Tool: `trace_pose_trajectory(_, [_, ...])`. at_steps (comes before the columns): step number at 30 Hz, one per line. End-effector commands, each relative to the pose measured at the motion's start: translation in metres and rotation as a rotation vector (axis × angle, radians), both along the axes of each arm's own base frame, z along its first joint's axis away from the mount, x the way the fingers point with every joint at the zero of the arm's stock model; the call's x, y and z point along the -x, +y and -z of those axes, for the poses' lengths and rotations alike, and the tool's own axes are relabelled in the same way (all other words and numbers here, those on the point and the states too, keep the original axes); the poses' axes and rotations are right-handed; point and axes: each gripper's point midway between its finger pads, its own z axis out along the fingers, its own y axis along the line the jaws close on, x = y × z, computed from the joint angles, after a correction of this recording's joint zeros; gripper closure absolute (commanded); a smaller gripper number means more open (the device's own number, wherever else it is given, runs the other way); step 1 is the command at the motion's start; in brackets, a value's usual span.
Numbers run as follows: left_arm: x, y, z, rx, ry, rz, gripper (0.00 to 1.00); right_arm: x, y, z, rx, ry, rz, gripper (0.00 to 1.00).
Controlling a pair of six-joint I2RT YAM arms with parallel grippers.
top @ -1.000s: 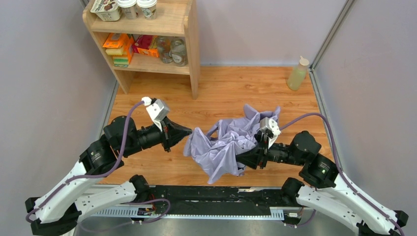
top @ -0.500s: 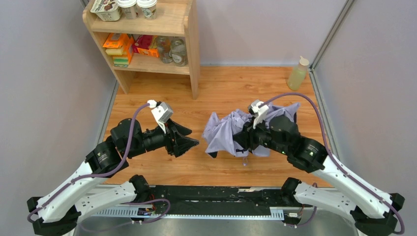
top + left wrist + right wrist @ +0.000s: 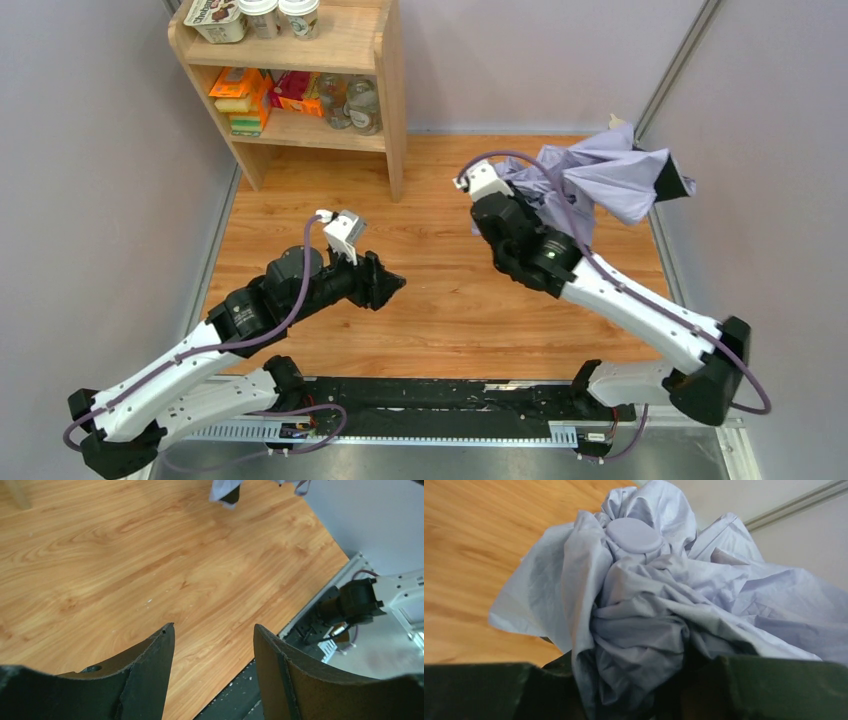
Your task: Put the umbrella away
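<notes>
Wooden tabletop (image 3: pixel 440 200), umbrella (image 3: pixel 610 175) carried far right, left pincer (image 3: pixel 392 285) opened

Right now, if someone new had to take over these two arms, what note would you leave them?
Left tool: open and empty, hovering over the light wooden tabletop.
Right tool: shut on the pale lilac fabric umbrella, with bunched canopy squeezed between its jaws.
Where: the umbrella is held up at the far right corner, beside the wall.
Done: the umbrella is collapsed and picked up.
Left: the canopy is loose and crumpled, not rolled neatly. It has not yet been set down anywhere, and its storage spot is not evident.
</notes>
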Motion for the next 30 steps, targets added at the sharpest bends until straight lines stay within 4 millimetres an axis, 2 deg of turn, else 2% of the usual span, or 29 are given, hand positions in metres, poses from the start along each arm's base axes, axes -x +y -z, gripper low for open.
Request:
trace_pose_trajectory(1, [-0.014,0.025,-0.002,0.063,-0.007,-0.180,0.34,-0.044,0.008,-0.018,0.340,-0.148,0.078,1.00])
trace_pose_trajectory(3, [-0.011,0.042,-0.001,0.102,-0.014,-0.238,0.34,-0.057,0.029,0.022,0.409,-0.067,0.021,1.00])
trace_pose_trajectory(5, [-0.008,0.056,0.006,0.132,-0.006,-0.285,0.34,-0.059,0.054,0.068,0.433,0.054,-0.078,1.00])
trace_pose_trajectory(6, [-0.008,0.060,0.016,0.135,0.013,-0.310,0.34,-0.056,0.063,0.090,0.435,0.114,-0.120,1.00])
trace_pose_trajectory(7, [-0.004,0.069,0.014,0.162,0.007,-0.322,0.34,-0.049,0.072,0.117,0.453,0.195,-0.169,1.00])
trace_pose_trajectory(8, [-0.003,0.070,0.021,0.171,0.027,-0.335,0.34,-0.040,0.081,0.142,0.454,0.273,-0.216,1.00])
trace_pose_trajectory(9, [0.001,0.076,0.020,0.195,0.024,-0.336,0.34,-0.028,0.088,0.161,0.447,0.345,-0.251,1.00])
trace_pose_trajectory(11, [0.006,0.080,0.029,0.215,0.047,-0.348,0.34,0.009,0.110,0.202,0.379,0.537,-0.388,1.00])
trace_pose_trajectory(13, [0.008,0.081,0.037,0.237,0.075,-0.354,0.34,0.047,0.124,0.232,0.313,0.714,-0.500,1.00])
trace_pose_trajectory(15, [0.010,0.079,0.045,0.258,0.108,-0.355,0.35,0.078,0.134,0.251,0.239,0.865,-0.578,1.00])
trace_pose_trajectory(17, [0.011,0.075,0.054,0.266,0.146,-0.357,0.38,0.108,0.145,0.261,0.151,0.991,-0.667,1.00])
trace_pose_trajectory(19, [0.012,0.072,0.065,0.269,0.185,-0.365,0.39,0.126,0.151,0.266,0.085,1.070,-0.734,1.00])
trace_pose_trajectory(21, [0.009,0.074,0.081,0.267,0.243,-0.421,0.42,0.138,0.157,0.268,0.017,1.146,-0.780,1.00])
trace_pose_trajectory(25, [0.004,0.073,0.118,0.287,0.393,-0.546,0.40,0.155,0.170,0.270,-0.131,1.246,-0.851,1.00])
trace_pose_trajectory(28, [-0.001,0.058,0.142,0.343,0.515,-0.600,0.38,0.159,0.179,0.276,-0.198,1.252,-0.898,1.00])
trace_pose_trajectory(30, [-0.002,0.044,0.153,0.380,0.585,-0.606,0.29,0.155,0.180,0.281,-0.222,1.239,-0.897,1.00])
